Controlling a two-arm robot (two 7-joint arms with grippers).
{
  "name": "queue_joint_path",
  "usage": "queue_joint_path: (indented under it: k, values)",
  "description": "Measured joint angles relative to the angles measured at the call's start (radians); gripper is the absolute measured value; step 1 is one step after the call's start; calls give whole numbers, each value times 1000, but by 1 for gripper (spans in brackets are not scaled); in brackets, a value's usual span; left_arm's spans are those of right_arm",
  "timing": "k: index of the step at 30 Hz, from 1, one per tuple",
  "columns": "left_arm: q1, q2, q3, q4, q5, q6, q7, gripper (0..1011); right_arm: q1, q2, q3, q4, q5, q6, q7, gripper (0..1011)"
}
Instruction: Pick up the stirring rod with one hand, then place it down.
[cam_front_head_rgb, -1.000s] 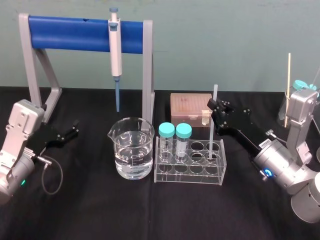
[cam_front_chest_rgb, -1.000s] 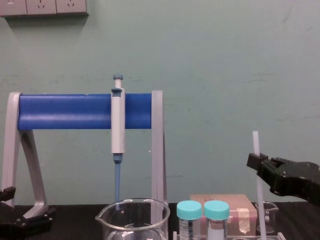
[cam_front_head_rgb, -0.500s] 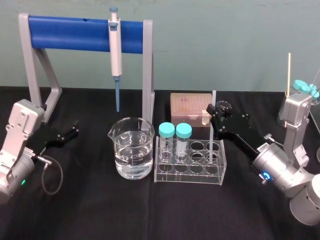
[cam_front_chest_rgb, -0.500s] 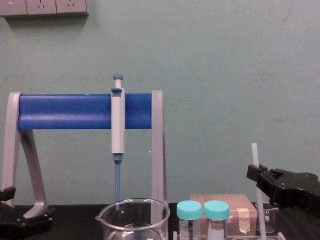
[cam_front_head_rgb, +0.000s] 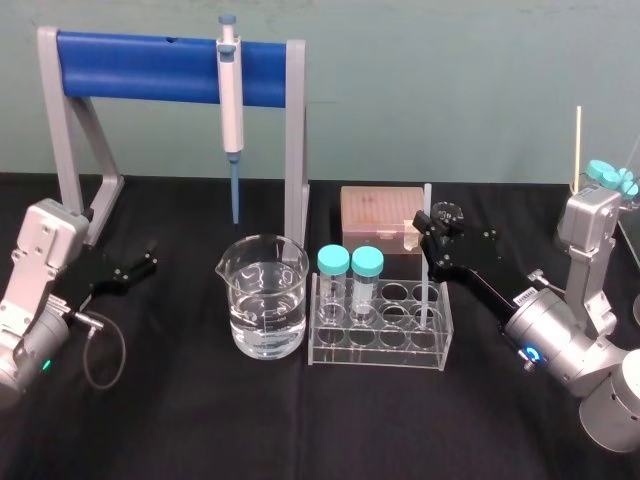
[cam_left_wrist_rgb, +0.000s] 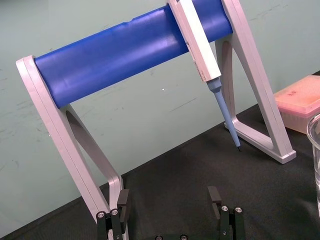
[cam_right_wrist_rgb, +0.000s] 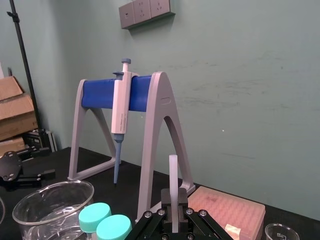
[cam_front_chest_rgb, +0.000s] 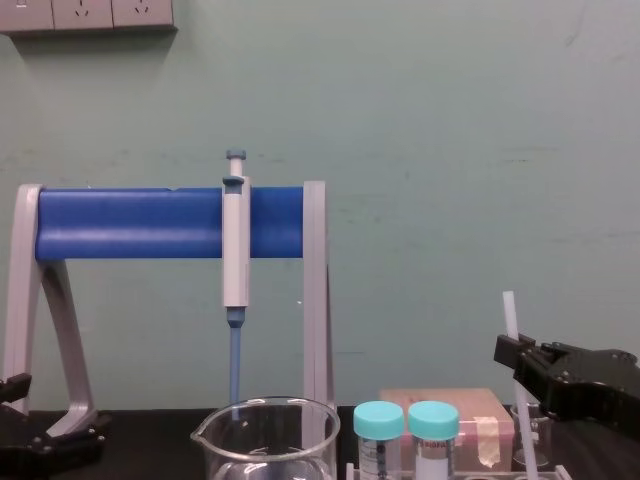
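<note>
Our right gripper (cam_right_wrist_rgb: 173, 209) is clamped on the stirring rod (cam_right_wrist_rgb: 173, 180), its two black jaws pressed against the rod's sides a little below the top end. We see the rod (cam_front_chest_rgb: 510, 314) standing nearly upright, with a short white stretch showing above the jaws and the longer part dropping below them. That lower part runs down into the clear test tube rack (cam_front_head_rgb: 376, 356) at its right end; whether the tip touches the rack's floor, we cannot tell. The right arm reaches in from the right side of the black table (cam_front_head_rgb: 300, 430), low over the rack. Just behind the gripper sits a pink tip box (cam_front_head_rgb: 375, 210). Two teal-capped tubes (cam_front_head_rgb: 350, 263) stand in the rack's left end, and a glass beaker (cam_front_head_rgb: 262, 300) of clear liquid sits just left of the rack. Behind these, the pipette (cam_front_head_rgb: 231, 95) hangs from the blue-barred stand (cam_front_head_rgb: 140, 68). Our left gripper (cam_left_wrist_rgb: 169, 200) rests far to the left near the stand's foot, its jaws spread apart with nothing between them.
</note>
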Motion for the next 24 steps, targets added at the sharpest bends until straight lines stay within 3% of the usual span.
queue_joint_path:
  k: [4, 8, 16, 18, 20, 24]
  values:
    - [0, 0, 0, 0, 0, 0, 0, 1000, 0, 0, 0, 0, 1, 1, 0, 67]
    - [0, 0, 0, 0, 0, 0, 0, 1000, 0, 0, 0, 0, 1, 2, 0, 145]
    - [0, 0, 0, 0, 0, 0, 0, 1000, 0, 0, 1, 0, 4, 2, 1, 373]
    - [0, 0, 0, 0, 0, 0, 0, 1000, 0, 0, 1, 0, 4, 2, 1, 482]
    - [0, 0, 0, 0, 0, 0, 0, 1000, 0, 0, 1, 0, 4, 2, 1, 500]
    - [0, 0, 0, 0, 0, 0, 0, 1000, 0, 0, 1, 0, 5, 2, 2, 683]
